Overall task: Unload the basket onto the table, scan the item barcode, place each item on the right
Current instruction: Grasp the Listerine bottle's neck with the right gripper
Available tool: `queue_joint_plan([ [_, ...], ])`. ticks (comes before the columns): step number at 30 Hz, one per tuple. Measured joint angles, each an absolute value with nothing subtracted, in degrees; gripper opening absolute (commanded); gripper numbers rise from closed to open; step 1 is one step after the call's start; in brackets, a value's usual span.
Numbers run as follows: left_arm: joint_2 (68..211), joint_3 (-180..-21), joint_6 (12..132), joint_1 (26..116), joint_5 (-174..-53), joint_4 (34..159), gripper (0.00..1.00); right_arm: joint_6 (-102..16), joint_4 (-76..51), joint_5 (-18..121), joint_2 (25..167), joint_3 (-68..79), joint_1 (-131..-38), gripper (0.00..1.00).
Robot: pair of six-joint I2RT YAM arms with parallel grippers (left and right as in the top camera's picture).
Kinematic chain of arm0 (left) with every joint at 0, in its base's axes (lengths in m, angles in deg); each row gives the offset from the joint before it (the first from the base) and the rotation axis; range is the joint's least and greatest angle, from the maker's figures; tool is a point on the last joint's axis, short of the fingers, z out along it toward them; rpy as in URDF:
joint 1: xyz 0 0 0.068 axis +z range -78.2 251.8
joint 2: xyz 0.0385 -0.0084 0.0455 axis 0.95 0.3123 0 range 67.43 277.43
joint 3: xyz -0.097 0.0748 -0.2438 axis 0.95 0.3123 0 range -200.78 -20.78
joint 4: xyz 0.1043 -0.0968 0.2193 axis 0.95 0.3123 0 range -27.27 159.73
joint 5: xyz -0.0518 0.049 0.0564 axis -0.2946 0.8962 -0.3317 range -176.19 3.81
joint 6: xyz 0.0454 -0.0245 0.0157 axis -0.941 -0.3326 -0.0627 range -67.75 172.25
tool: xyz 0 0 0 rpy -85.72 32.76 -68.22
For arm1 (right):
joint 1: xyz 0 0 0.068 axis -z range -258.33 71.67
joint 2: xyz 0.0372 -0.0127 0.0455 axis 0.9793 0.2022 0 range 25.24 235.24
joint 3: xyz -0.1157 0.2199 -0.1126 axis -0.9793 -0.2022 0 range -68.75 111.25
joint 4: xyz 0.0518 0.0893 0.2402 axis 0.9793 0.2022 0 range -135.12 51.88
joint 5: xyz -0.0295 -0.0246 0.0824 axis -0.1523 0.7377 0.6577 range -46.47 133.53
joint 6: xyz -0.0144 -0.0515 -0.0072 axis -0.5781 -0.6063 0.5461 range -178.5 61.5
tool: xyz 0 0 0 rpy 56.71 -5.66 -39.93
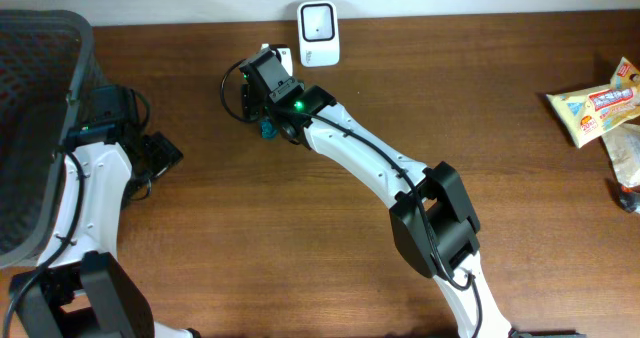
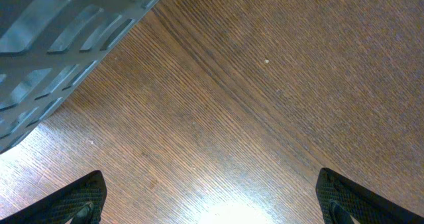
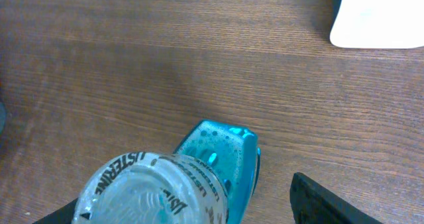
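Item: small clear bottle of blue liquid with an embossed Listerine cap (image 3: 199, 177), cap turned toward the wrist camera, standing upright between the right fingers.
Right end effector (image 3: 192, 207): a dark finger on either side of the bottle; I cannot tell whether they grip it.
Scanner: white rounded box (image 1: 318, 21), near the bottle at the far edge.
Surface: brown wood grain (image 1: 450, 78).
Left end effector (image 2: 212, 204): spread wide, holding nothing, beside the dark mesh basket (image 1: 40, 78).
Far right: yellow snack packet (image 1: 595, 103).
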State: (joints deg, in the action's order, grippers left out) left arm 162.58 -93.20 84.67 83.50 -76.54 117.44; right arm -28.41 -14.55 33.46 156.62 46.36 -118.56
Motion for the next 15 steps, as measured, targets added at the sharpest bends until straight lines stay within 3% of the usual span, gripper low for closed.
queue_joint_plan([
  [15,162.6,-93.2,84.7,83.5,-76.5,117.4,0.99,-29.2,-13.0,29.7,156.6,46.4,-118.7,0.52],
])
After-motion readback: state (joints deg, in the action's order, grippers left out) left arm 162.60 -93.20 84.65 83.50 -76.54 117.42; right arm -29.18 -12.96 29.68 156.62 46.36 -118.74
